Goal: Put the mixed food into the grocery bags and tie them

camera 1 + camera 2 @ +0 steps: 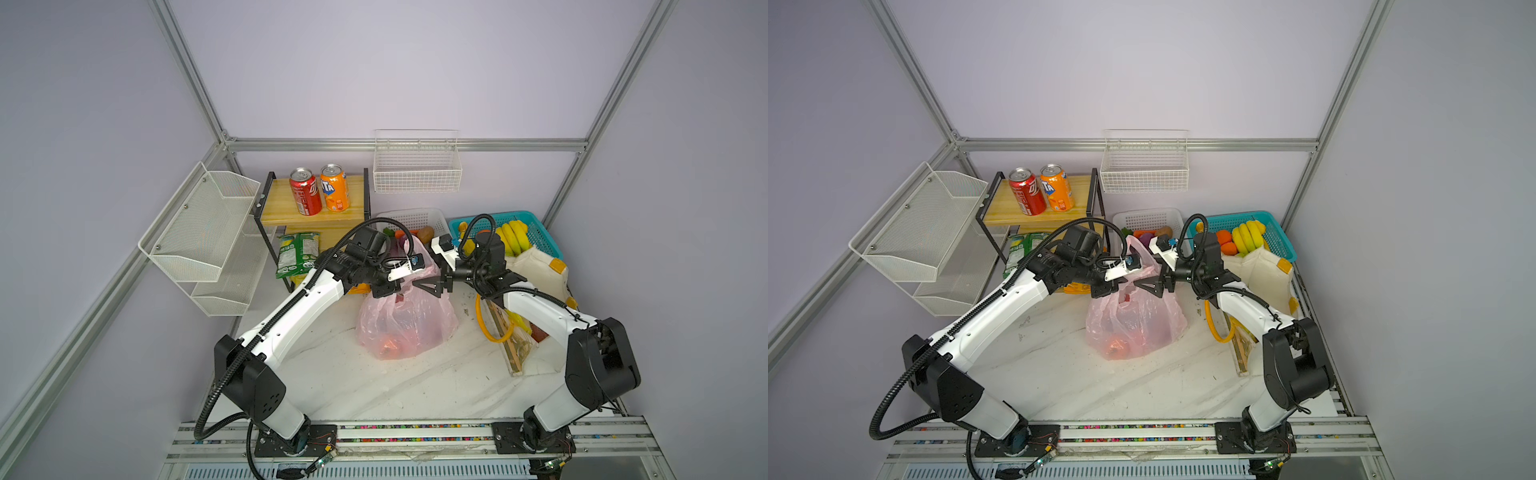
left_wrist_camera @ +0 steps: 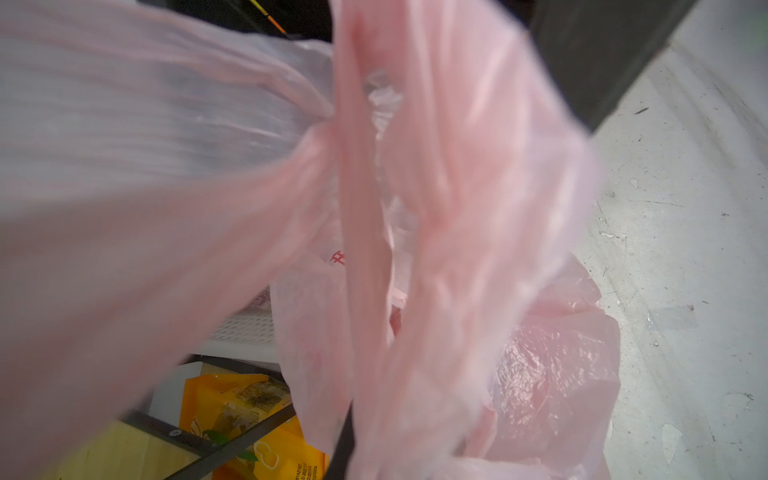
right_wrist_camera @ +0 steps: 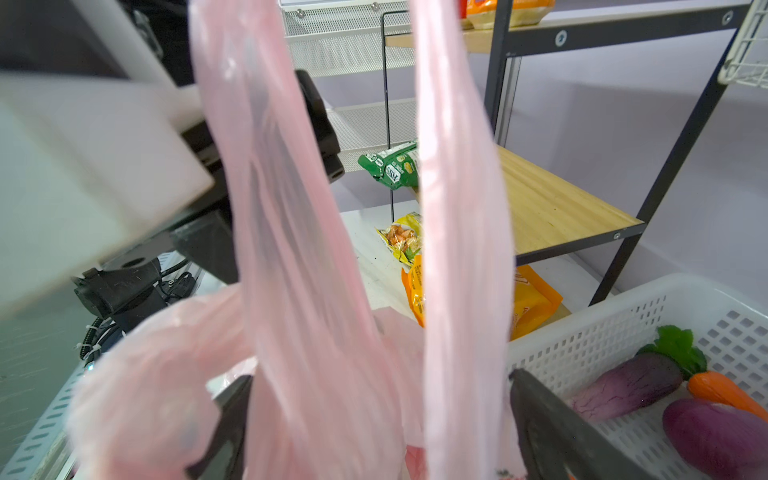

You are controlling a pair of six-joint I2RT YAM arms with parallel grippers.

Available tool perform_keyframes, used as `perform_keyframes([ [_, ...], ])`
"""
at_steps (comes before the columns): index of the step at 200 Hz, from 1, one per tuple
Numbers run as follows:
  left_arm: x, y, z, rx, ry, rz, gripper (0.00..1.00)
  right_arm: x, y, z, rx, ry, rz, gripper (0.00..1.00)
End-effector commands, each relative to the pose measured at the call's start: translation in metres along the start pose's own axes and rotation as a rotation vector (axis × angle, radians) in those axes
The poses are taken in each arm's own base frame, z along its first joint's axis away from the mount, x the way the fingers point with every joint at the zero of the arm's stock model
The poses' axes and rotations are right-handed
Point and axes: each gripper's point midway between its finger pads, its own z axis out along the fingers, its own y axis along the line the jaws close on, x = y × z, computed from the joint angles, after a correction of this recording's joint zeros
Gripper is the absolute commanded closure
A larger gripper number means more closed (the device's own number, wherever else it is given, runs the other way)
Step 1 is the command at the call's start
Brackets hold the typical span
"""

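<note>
The pink grocery bag (image 1: 405, 324) (image 1: 1136, 322) stands mid-table, with something orange-red showing through its base. My left gripper (image 1: 395, 287) (image 2: 374, 457) is shut on bunched plastic at the bag's top (image 2: 457, 208). My right gripper (image 1: 429, 286) (image 3: 382, 415) faces it, open, with both pink handle loops (image 3: 291, 208) running between its spread fingers (image 3: 540, 415). The red soda can (image 1: 305, 192) stands on the shelf. A yellow chip packet (image 3: 534, 297) lies under the shelf. The eggplant (image 3: 627, 388) and purple onion (image 3: 715, 436) lie in the white basket (image 3: 582, 332). The cream tote (image 1: 536, 270) slumps at the right.
An orange can (image 1: 334, 188) stands beside the red one on the wooden shelf (image 1: 291, 216). A green packet (image 1: 297, 253) leans below it. A teal basket (image 1: 540, 232) holds bananas (image 1: 515, 235). White wire racks (image 1: 199, 232) hang on the left and back walls.
</note>
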Motion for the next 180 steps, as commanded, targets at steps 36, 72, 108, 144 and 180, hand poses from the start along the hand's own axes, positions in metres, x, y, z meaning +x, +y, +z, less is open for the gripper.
perform_keyframes([
  [36, -0.028, 0.017, -0.025, -0.076, -0.085, 0.037, 1.00, -0.017, 0.026, 0.001, -0.108, -0.067, -0.056, 0.10],
  [72, -0.033, 0.018, -0.021, -0.062, -0.100, 0.024, 1.00, -0.019, 0.037, 0.002, -0.139, -0.083, -0.042, 0.28],
  [108, -0.031, 0.019, -0.017, -0.059, -0.092, 0.023, 1.00, -0.018, 0.037, 0.003, -0.144, -0.088, -0.034, 0.38],
  [144, -0.030, 0.020, -0.016, -0.065, -0.086, 0.024, 1.00, -0.021, 0.036, 0.004, -0.150, -0.103, -0.028, 0.46],
  [180, -0.030, 0.020, -0.014, -0.064, -0.086, 0.018, 1.00, -0.020, 0.035, 0.004, -0.148, -0.100, -0.021, 0.60],
])
